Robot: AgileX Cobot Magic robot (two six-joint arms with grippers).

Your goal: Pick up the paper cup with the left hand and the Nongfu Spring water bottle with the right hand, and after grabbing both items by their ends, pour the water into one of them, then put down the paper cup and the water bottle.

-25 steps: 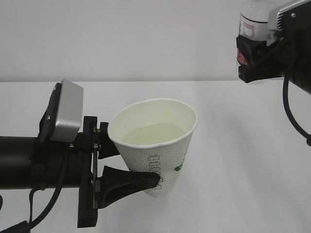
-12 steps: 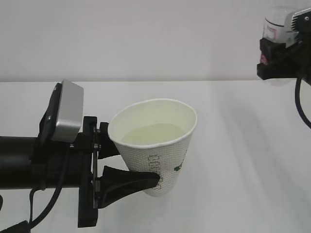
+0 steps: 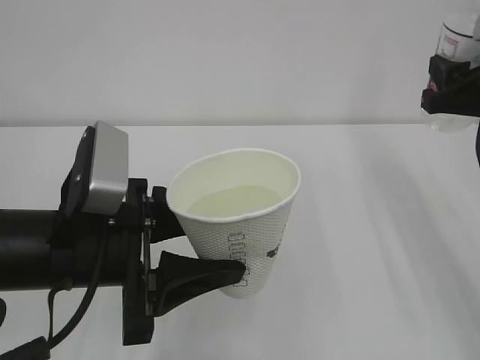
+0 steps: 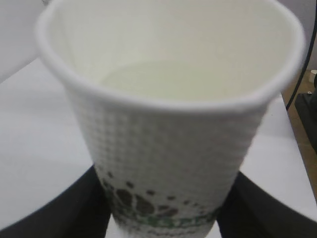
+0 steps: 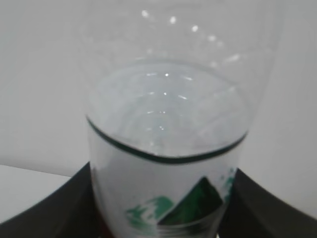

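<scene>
White table [image 3: 360, 225] | right hand [image 3: 450, 88] gripping Nongfu Spring water bottle [image 3: 456, 37] has swung away rightward | left hand [image 3: 196, 259] clamps filled paper cup [image 3: 240, 217] | pour done, set-down next

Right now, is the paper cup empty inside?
No, the paper cup held by the left gripper has water pooled in it, seen through its open top.

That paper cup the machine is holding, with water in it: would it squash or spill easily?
Probably both. The paper cup looks thin-walled, so the left tool pinching its lower part could dent it. The water fills roughly half, and the cup leans slightly, so a jerk might slosh it. It narrows downward, so it likely tips easily.
</scene>
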